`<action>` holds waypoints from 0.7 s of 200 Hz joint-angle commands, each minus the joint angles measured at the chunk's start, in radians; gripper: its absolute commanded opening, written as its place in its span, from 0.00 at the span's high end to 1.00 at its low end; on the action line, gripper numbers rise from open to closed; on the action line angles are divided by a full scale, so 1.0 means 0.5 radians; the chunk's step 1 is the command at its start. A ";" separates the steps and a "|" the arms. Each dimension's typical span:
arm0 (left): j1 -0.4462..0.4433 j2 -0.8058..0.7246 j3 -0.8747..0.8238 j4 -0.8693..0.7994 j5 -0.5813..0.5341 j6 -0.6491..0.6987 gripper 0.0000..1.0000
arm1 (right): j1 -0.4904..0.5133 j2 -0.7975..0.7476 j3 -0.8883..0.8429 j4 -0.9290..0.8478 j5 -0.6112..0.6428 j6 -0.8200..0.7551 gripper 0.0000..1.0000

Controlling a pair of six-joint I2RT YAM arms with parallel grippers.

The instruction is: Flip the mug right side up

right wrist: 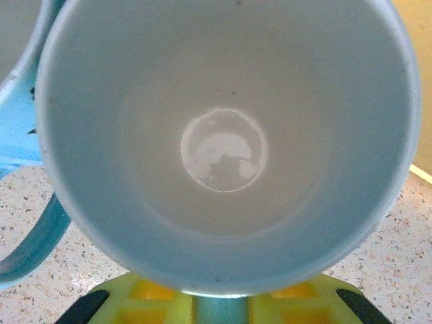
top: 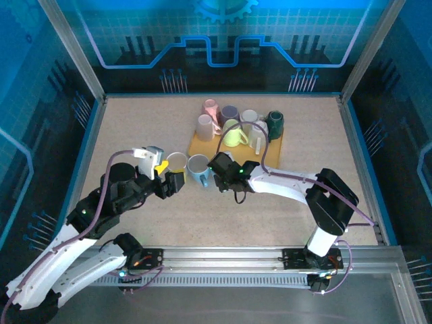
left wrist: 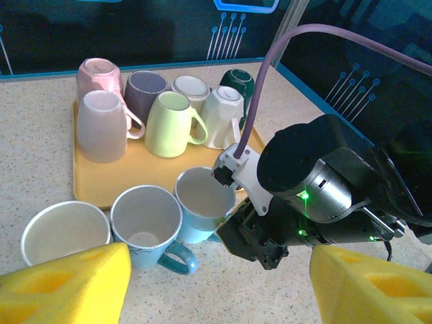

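The right end effector [right wrist: 221, 305] has its yellow fingers nearly together at the bottom of the right wrist view. A thin strip of pale blue is pinched between them, so it appears to have the light blue mug [right wrist: 226, 145] by the wall or handle; I cannot tell which.

The mug's open mouth faces straight into that wrist's camera, down to the glossy base. Its long axis therefore runs along the line the wrist looks down.

From the left wrist, the same mug stands mouth up on the desk [left wrist: 34, 121], just beside the near edge of the tray [left wrist: 88, 192]. It touches, or nearly touches, a darker blue mug [left wrist: 145, 226]. A cream cup [left wrist: 64, 233] sits further left.

The left end effector [left wrist: 217, 290] hangs back from this row with its fingers spread wide and nothing between them.

The right arm is the one on the mug, and the mug already looks upright. The coming move is probably a release, drawing back along that same upright axis so the neighbouring mug is not nudged.
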 commanded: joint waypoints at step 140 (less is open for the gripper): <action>0.026 0.025 -0.026 0.011 0.005 0.047 0.28 | 0.042 -0.168 0.017 0.012 -0.009 0.006 0.57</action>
